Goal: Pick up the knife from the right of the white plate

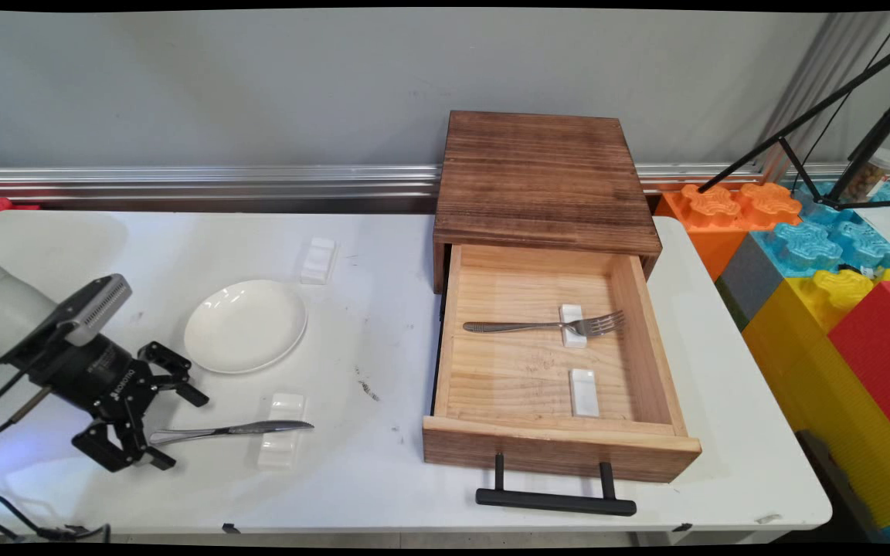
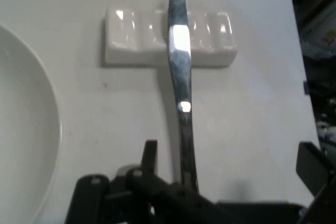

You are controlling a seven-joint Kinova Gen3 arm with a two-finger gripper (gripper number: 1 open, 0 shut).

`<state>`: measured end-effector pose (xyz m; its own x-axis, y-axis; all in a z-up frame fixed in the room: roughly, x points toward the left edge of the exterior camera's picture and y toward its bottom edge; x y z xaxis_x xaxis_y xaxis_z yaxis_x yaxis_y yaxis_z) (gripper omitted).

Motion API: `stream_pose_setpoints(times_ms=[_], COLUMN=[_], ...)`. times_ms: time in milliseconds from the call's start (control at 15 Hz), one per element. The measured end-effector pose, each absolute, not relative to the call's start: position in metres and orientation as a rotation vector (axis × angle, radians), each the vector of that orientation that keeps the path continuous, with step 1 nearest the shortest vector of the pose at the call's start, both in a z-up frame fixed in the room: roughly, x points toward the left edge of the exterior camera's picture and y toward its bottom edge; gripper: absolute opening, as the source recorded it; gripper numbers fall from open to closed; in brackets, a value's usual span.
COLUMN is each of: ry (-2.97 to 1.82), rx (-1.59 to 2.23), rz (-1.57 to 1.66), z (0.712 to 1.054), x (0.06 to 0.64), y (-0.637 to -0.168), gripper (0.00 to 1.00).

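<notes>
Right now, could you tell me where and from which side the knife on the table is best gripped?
Probably by the handle end, from the table's left. The knife lies flat with its blade across a white rest, and the handle points at the gripper, whose open fingers already straddle it.

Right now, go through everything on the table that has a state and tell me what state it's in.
Drawer: pulled open, fork and two white rests inside.
Fork: lying across one rest.
Second drawer rest: bare.
Knife: lying across a rest on the table.
Hand: open, fingers either side of the knife's handle.
Plate: empty.
Rest beyond the plate: bare.
</notes>
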<state>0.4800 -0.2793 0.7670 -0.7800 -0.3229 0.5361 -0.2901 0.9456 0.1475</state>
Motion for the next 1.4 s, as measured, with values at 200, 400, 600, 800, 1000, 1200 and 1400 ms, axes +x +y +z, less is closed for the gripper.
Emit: stream_pose_setpoints(times_ms=[200,400,600,800,1000,1200,1400], ry=[-2.509,-2.501,-2.493,-2.486,-2.481,-2.479,-2.476], rx=[0.401,0.376,0.361,0.352,0.347,0.343,0.339], rz=[-0.060,-0.050,-0.045,-0.044,-0.044,-0.044,-0.045], z=[0.758,0.751,0.746,0.742,0.738,0.736,0.733], x=[0.478,0.477,0.477,0.477,0.477,0.477,0.477], y=[-0.282,-0.285,-0.287,-0.289,-0.291,-0.291,-0.292], gripper=[1.00,1.00,1.00,1.00,1.00,1.00,1.00])
